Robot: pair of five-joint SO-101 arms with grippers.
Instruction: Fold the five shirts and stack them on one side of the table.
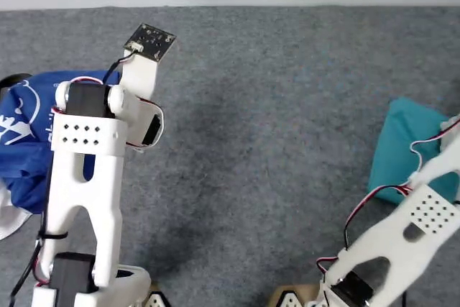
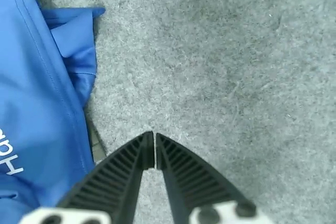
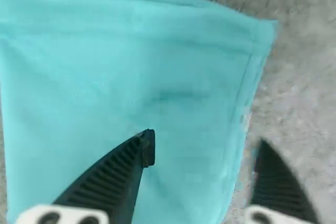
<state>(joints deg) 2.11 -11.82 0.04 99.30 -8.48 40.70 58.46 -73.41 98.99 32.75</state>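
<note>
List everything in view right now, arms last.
Blue shirt: one, blue with white print, rumpled, at the left edge of the high view, partly under the left arm.
Teal shirt: one, teal, looks folded, at the right edge of the high view.
White cloth: one piece, white, beside the blue shirt, mostly cut off.
Table: one, grey felt-like surface.
Left arm: one, white, black jaws shut over bare table beside the blue shirt.
Right arm: one, white, black jaws open over the teal shirt's edge.
</note>
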